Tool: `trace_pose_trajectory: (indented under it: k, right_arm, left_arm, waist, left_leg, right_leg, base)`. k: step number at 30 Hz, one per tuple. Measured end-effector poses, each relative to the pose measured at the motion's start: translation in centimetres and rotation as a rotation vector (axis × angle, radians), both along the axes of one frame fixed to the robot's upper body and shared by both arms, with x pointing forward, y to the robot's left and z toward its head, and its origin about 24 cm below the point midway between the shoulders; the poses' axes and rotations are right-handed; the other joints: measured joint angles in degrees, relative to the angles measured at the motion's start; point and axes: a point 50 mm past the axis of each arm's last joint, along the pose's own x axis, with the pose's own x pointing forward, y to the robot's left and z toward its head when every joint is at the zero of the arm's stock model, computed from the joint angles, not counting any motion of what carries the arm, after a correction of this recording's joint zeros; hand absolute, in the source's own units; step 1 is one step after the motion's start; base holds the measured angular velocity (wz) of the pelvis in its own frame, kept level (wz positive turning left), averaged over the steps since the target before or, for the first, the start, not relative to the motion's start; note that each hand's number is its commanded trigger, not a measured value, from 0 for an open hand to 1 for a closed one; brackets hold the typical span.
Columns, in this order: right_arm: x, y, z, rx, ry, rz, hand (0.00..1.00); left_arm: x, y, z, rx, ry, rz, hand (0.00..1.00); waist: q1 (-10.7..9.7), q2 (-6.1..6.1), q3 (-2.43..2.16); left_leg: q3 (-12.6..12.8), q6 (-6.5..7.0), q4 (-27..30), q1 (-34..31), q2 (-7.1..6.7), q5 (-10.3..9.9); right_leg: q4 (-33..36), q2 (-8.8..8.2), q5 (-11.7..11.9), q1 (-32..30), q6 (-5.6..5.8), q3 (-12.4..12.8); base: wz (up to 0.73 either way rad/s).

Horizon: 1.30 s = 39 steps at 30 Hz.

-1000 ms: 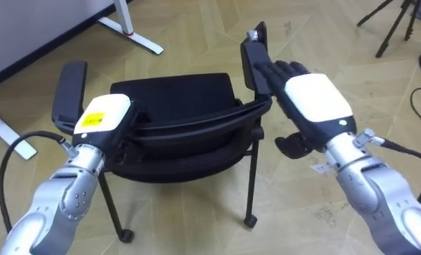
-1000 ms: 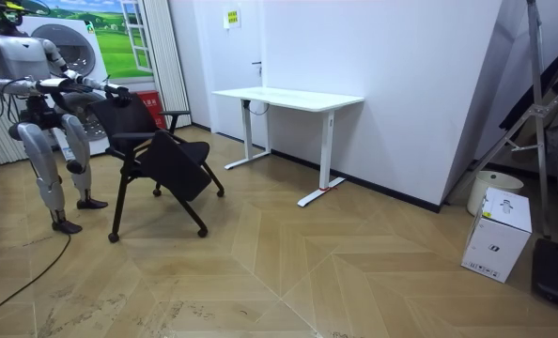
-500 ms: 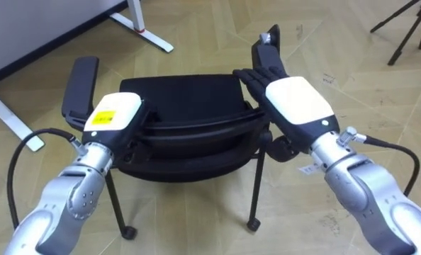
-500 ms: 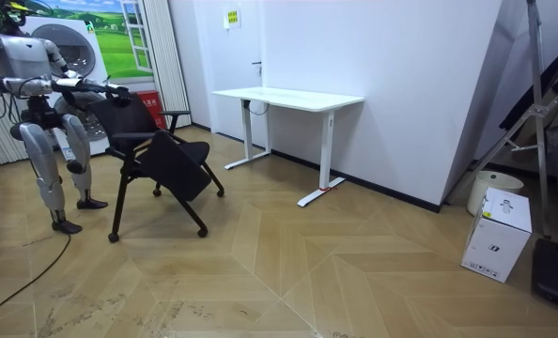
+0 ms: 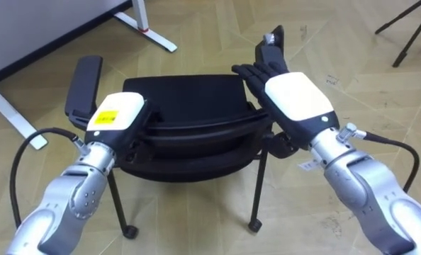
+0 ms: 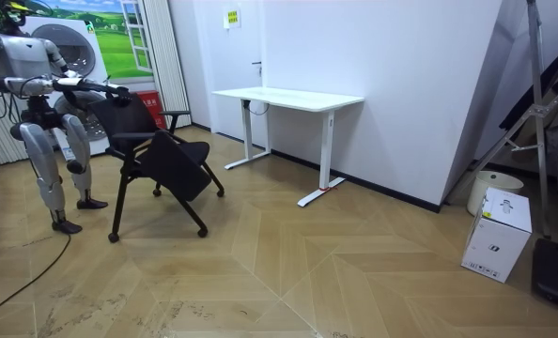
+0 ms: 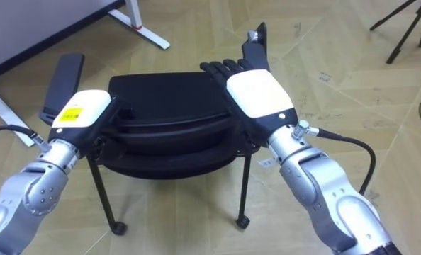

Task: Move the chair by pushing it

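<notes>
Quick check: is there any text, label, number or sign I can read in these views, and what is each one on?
None is legible.
Yellow sticker on the back of the left hand: dark print, too small to read.
Yellow sign on the white wall: too blurred to read.
White box at the room view's right: a dark mark on its side, too small to read.

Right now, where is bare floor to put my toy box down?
The wood floor between the chair and the white box is bare. It is crowded at the chair's back, where the left hand and right hand rest.
</notes>
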Motion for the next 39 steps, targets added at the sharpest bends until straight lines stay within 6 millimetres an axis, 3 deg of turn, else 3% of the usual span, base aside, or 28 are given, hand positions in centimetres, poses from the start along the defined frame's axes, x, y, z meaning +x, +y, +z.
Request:
trace_pose_trajectory:
  k: [23,34,39]
  right_arm:
    - [1.2,-0.3,-4.8,-0.122,0.137,-0.025,0.00]
    - [1.2,-0.4,-5.5,-0.137,0.132,-0.044,0.00]
    - [1.2,-0.4,-5.7,-0.141,0.134,-0.049,0.00]
  left_arm:
    - [0.8,-0.7,-0.8,0.000,0.040,-0.009,1.00]
    - [0.9,-1.1,-1.2,-0.001,0.056,-0.014,1.00]
    - [0.8,-1.2,-1.3,0.002,0.061,-0.015,1.00]
  waist:
    - [0.0,0.29,0.17]
    - [0.0,0.24,0.13]
    - [0.1,0.11,-0.15]
  left_leg:
    - [-1.2,0.00,-0.1,1.7,-0.12,0.0]
    - [-1.1,0.00,-0.1,2.1,-0.12,0.0]
    - [-1.1,0.00,-0.1,2.1,-0.12,0.0]
  right_leg:
    - [-1.0,-0.16,0.0,2.7,0.00,-1.0]
    - [-0.9,-0.15,0.0,3.3,0.01,-1.2]
    - [-0.9,-0.15,0.0,3.3,0.01,-1.2]
  base:
    - [0.01]
    - [0.01]
    - [0.00]
